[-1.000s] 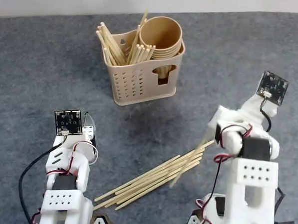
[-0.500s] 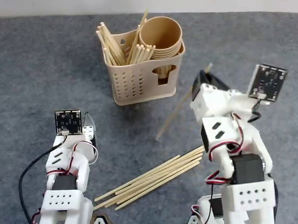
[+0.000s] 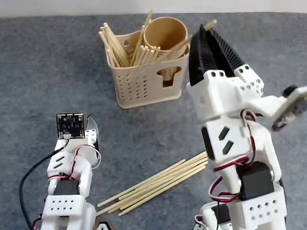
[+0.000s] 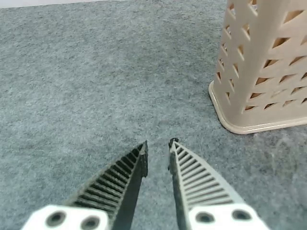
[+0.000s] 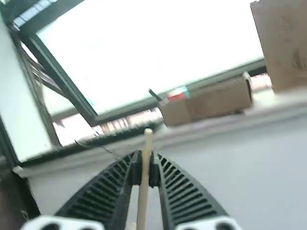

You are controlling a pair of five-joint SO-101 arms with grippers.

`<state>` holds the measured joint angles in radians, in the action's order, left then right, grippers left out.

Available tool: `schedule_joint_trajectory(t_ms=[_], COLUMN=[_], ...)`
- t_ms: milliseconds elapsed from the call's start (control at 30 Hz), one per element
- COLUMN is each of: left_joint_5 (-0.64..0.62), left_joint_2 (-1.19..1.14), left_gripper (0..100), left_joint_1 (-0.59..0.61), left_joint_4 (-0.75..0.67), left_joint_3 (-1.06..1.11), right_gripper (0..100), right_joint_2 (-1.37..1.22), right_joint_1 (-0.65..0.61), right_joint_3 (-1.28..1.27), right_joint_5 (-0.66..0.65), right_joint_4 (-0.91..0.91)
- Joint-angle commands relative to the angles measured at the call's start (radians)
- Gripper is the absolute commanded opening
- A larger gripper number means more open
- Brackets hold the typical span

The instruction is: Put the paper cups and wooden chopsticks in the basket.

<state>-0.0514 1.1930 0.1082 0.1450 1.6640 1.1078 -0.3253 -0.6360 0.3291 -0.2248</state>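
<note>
A beige slotted basket (image 3: pixel 144 82) stands at the back of the grey mat and holds a stack of paper cups (image 3: pixel 165 34) and several wooden chopsticks (image 3: pixel 120 46). My right gripper (image 3: pixel 207 32) is raised just right of the basket's rim, shut on one chopstick (image 3: pixel 176 46) that slants down over the cups. In the right wrist view the gripper (image 5: pixel 145 168) points up at a window, with the chopstick (image 5: pixel 143 201) pinched between its fingers. My left gripper (image 4: pixel 157 149) hovers low over the mat, slightly open and empty, with the basket (image 4: pixel 264 72) just ahead of it.
A loose bundle of several chopsticks (image 3: pixel 156 184) lies on the mat between the two arm bases. The left arm (image 3: pixel 69 171) sits at the front left. Bare grey mat surrounds the basket.
My right arm lifted one chopstick off the pile, swung it up and back, and now holds it over the basket's cup side. The left arm stayed still.
</note>
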Motion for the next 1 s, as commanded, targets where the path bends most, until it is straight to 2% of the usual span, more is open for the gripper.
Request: schedule_joint_trajectory(t_ms=[0,133,300,567,767,967], left_joint_5=[-0.005,-0.005,-0.005,-0.005,-0.005,-0.005], left_joint_2=[0.019,0.019,0.019,0.019,0.019,0.019], left_gripper=[9,9,9,9,9,9], left_joint_1=[0.007,0.007,0.007,0.007,0.007,0.007], left_joint_4=[-0.002,-0.002,-0.002,-0.002,-0.002,-0.002], left_joint_3=[-0.004,-0.004,-0.004,-0.004,-0.004,-0.004], right_gripper=[0.5,0.5,0.5,0.5,0.5,0.5], right_joint_2=[-0.074,-0.174,-0.288,-0.392,-0.489,-0.602], right_joint_1=[-0.035,-0.048,-0.097,-0.177,-0.205,-0.249], right_joint_3=[0.056,0.056,0.056,0.056,0.054,0.050], right_joint_5=[0.002,-0.015,-0.144,-0.241,-0.265,-0.362], right_joint_4=[0.124,0.245,0.366,0.375,0.367,0.367])
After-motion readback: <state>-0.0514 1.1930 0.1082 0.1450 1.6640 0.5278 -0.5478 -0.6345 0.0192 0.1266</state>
